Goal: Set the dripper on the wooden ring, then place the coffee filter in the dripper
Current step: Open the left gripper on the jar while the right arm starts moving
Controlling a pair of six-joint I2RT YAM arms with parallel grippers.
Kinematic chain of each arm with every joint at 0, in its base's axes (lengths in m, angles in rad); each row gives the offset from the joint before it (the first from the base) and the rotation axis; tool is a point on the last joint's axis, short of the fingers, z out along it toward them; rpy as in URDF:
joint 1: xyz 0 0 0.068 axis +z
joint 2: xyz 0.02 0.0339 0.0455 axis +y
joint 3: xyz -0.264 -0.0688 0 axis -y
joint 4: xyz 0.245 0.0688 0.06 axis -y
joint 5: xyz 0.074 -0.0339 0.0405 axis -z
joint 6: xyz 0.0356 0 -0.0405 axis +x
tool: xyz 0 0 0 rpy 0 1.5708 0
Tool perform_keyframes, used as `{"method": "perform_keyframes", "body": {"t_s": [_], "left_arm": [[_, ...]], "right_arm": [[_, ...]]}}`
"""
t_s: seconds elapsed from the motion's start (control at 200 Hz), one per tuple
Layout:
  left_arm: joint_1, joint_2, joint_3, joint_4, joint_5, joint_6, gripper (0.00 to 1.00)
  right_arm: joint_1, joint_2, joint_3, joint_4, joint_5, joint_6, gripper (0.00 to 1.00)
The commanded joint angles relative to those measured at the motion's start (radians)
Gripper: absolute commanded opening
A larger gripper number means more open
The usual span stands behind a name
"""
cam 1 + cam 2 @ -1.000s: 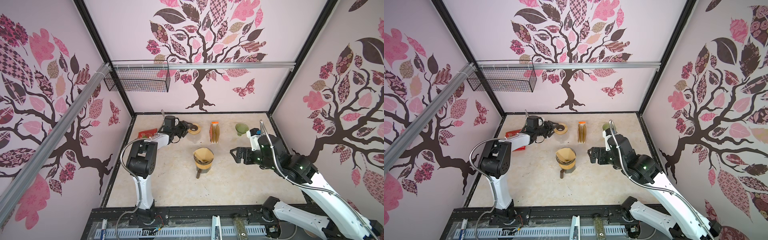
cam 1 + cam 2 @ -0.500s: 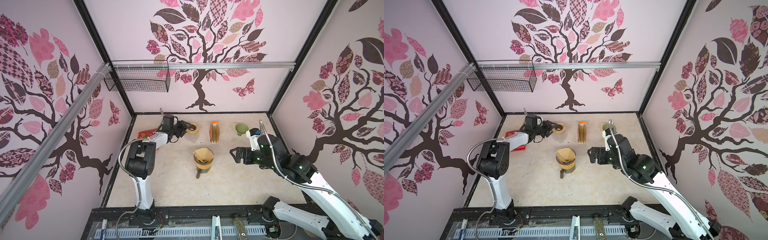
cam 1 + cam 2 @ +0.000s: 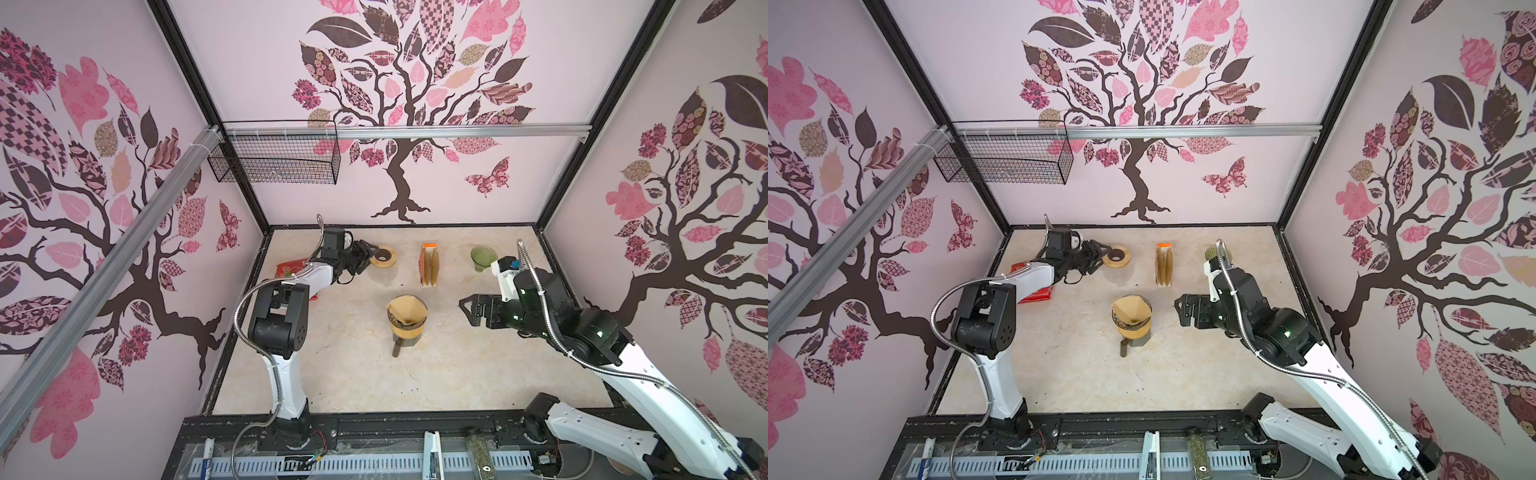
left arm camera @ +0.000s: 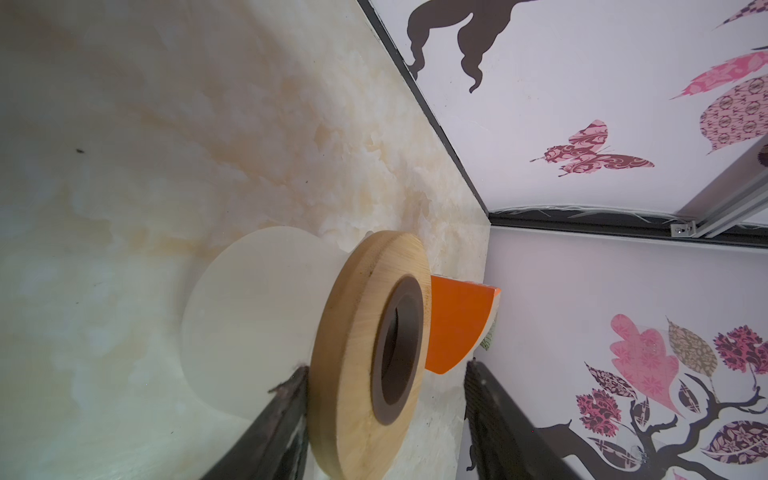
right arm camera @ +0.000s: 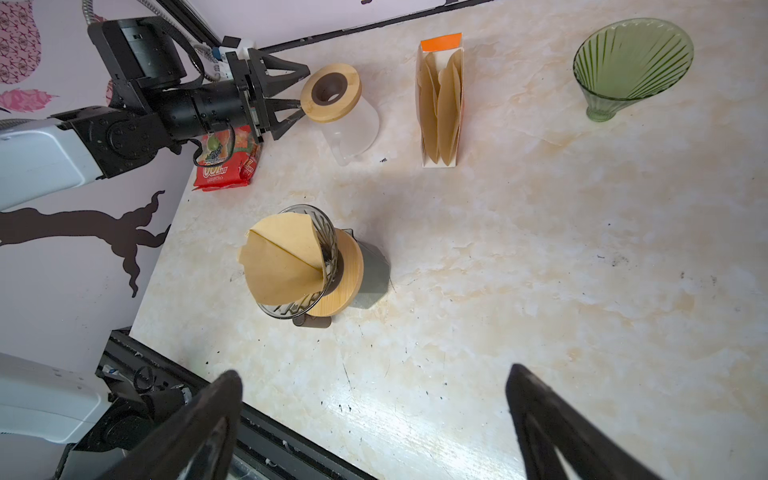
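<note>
**Surface.** The table has a cream, marble-look top with scattered dark specks and a black frame round its edge.

**Room.** Pale pink walls on three sides carry brown-and-pink tree decals. An aluminium rail crosses the back wall, and a black wire basket hangs at its left end.

**Far edge, left to right.**
- a red snack packet
- a clear carafe with a wooden collar
- an upright, orange-topped filter holder stocked with brown papers
- a green glass dripper

**Mid-table.** The coffee filter sits opened inside the dark glass dripper. One edge of the paper stands above the rim. The dripper rests on a dark server.

**Left pincer**. It is open and straddles the collar's edge. In the left wrist view one finger lies just beside the collar's underside, and the other stands clear of it.

**Right pincer**. It is spread wide and holds nothing. It hangs above bare table to the right of the dark glass dripper, apart from it.

**Against one second earlier.**
- The left arm has edged slightly toward the left wall, with its pincer at the collar as before.
- Whether the carafe moved with it is too slight to tell.
- The right arm, filter, dark glass dripper and holder are unchanged.
</note>
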Motion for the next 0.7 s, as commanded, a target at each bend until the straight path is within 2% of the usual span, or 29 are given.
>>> {"method": "perform_keyframes", "body": {"t_s": [0.0, 0.695], "left_arm": [[0.015, -0.040, 0.035, 0.040, 0.011, -0.025, 0.60], [0.052, -0.113, -0.014, 0.019, 0.009, -0.049, 0.60]], "right_arm": [[-0.001, 0.007, 0.009, 0.008, -0.006, -0.020, 1.00], [-0.001, 0.024, 0.027, -0.004, -0.008, -0.028, 1.00]]}}
